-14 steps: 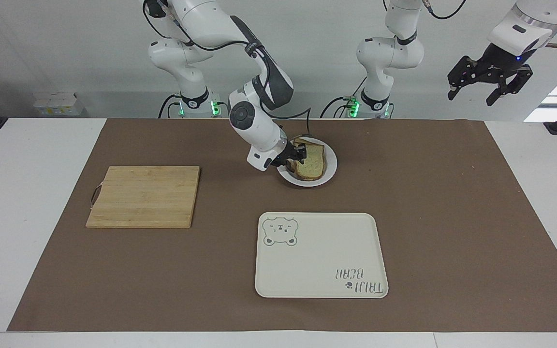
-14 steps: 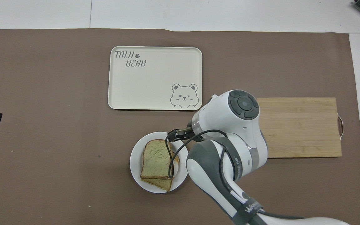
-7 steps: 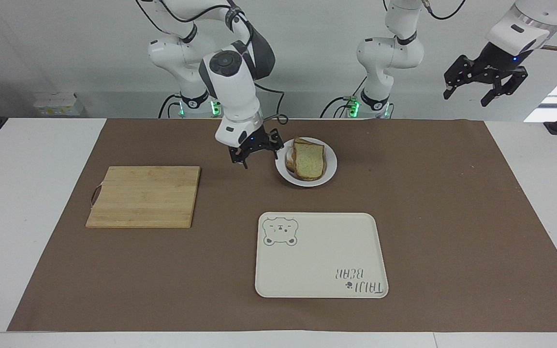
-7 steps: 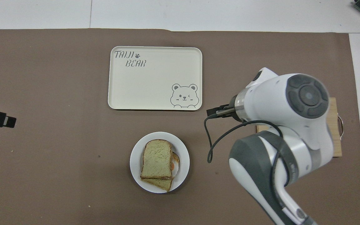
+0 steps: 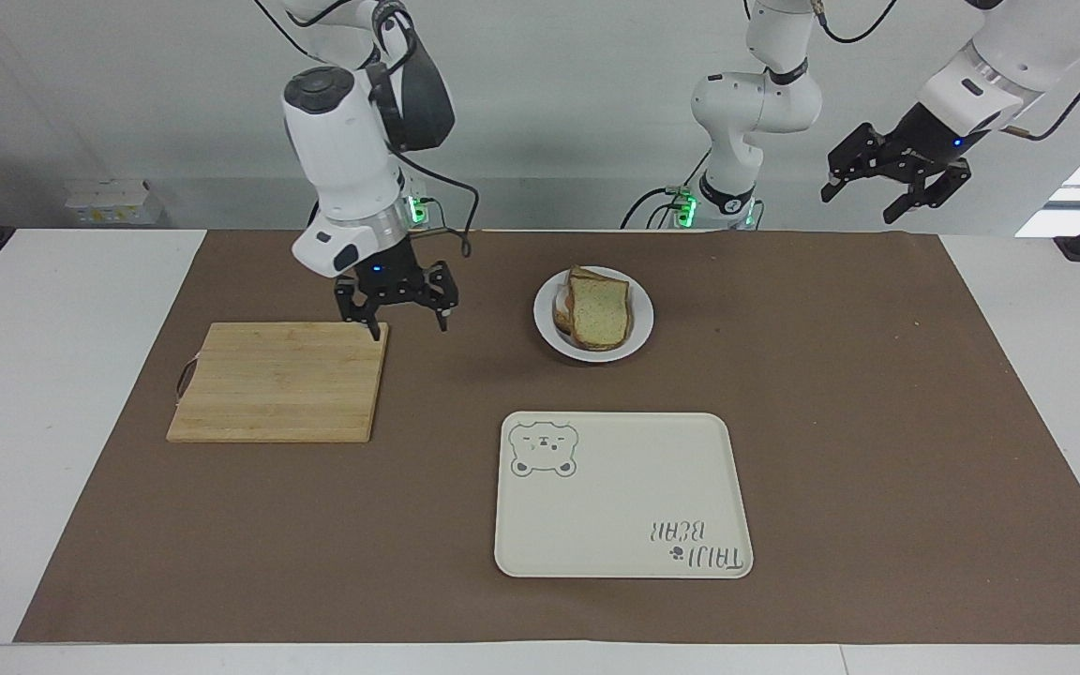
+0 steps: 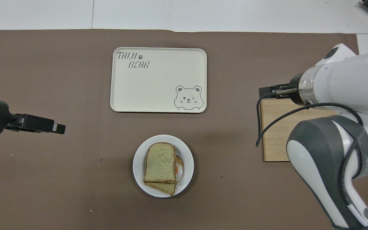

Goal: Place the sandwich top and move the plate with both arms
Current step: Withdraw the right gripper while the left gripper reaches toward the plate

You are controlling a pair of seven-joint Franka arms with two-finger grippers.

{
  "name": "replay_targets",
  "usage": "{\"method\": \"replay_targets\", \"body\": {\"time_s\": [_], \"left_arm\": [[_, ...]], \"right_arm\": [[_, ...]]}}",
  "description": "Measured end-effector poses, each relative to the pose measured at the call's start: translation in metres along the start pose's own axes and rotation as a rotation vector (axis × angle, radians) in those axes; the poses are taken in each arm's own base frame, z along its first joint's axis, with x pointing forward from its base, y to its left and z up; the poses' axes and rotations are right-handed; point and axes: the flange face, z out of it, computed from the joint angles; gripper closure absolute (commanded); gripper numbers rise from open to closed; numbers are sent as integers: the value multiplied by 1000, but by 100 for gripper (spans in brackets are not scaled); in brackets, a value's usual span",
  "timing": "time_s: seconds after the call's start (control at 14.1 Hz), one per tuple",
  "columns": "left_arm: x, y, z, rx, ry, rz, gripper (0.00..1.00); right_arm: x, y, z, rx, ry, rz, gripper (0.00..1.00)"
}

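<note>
The sandwich top [image 5: 600, 311] is lying on the plate [image 5: 639, 330], apart from both pincers. The right pincer [image 5: 406, 323] is hanging open, empty, over the cutting board's [image 5: 277, 382] corner. The left pincer [image 5: 894, 189] is hovering open, empty.

Sandwich top [image 5: 600, 311] on plate [image 5: 637, 330]; tray [image 5: 622, 525] farther from robots.
</note>
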Motion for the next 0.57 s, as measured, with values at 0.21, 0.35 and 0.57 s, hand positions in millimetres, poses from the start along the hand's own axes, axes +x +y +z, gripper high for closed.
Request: {"method": "replay_targets", "body": {"time_s": [0.21, 0.35, 0.57], "left_arm": [[-13, -19, 53, -125, -9, -29, 0], [-20, -26, 72, -186, -2, -27, 0], [-33, -48, 121, -320, 39, -28, 0]], "right_arm": [[-9, 17, -47, -16, 4, 68, 0], [-12, 23, -67, -22, -12, 118, 0], [-14, 38, -101, -29, -24, 167, 0]]}}
